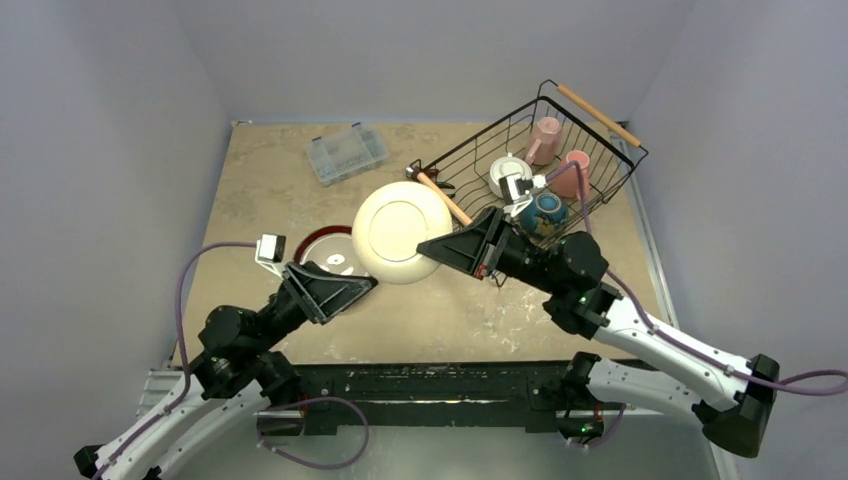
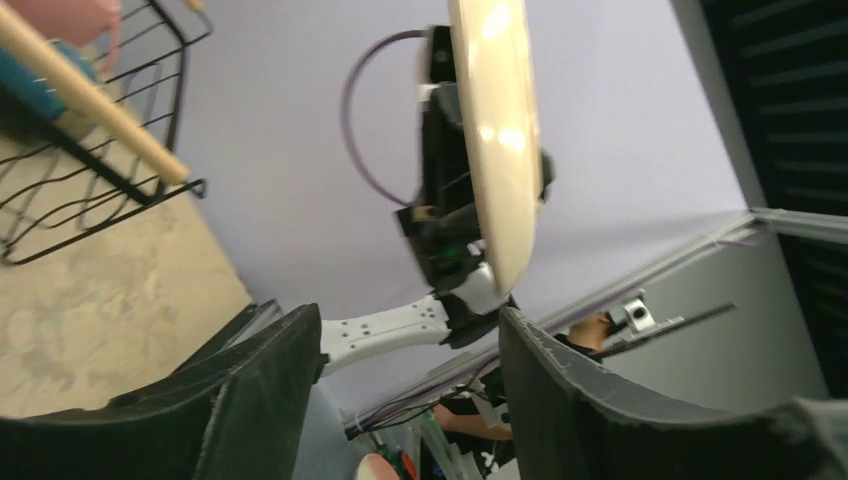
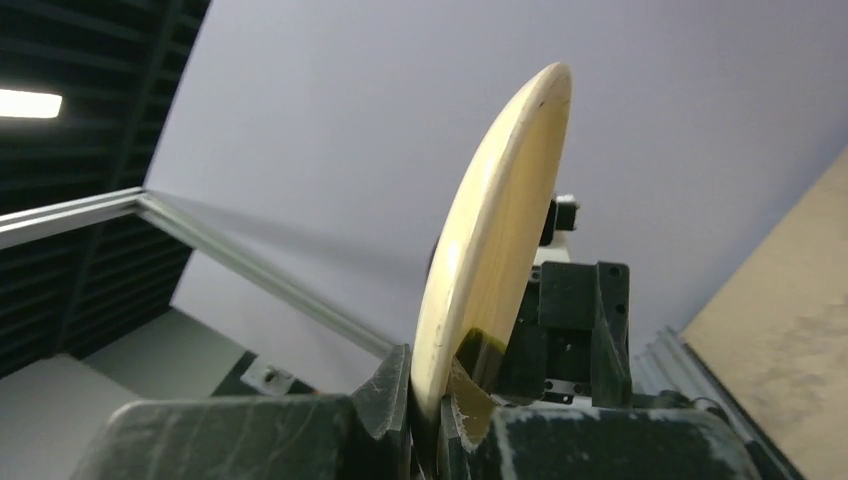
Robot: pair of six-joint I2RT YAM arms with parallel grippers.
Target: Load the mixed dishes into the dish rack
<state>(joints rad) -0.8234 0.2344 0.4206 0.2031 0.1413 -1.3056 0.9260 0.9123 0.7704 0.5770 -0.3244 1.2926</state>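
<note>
The cream plate (image 1: 400, 232) hangs tilted above the table, and my right gripper (image 1: 432, 247) is shut on its right rim. The right wrist view shows that rim (image 3: 490, 240) pinched between the fingers of the right gripper (image 3: 437, 372). My left gripper (image 1: 366, 284) stands open just off the plate's lower left edge; in its wrist view the left gripper (image 2: 410, 325) holds nothing, with the plate (image 2: 500, 130) beyond its tips. The dish rack (image 1: 480, 125) at the back right holds two pink mugs (image 1: 546, 138) (image 1: 574, 170), a white cup (image 1: 508, 175) and a blue bowl (image 1: 543, 213). The red-rimmed plate (image 1: 322, 243) lies flat on the table.
A clear plastic compartment box (image 1: 346, 153) sits at the back left. The rack's near wooden handle (image 1: 443, 198) lies close behind the held plate. The right arm reaches across the rack's front corner.
</note>
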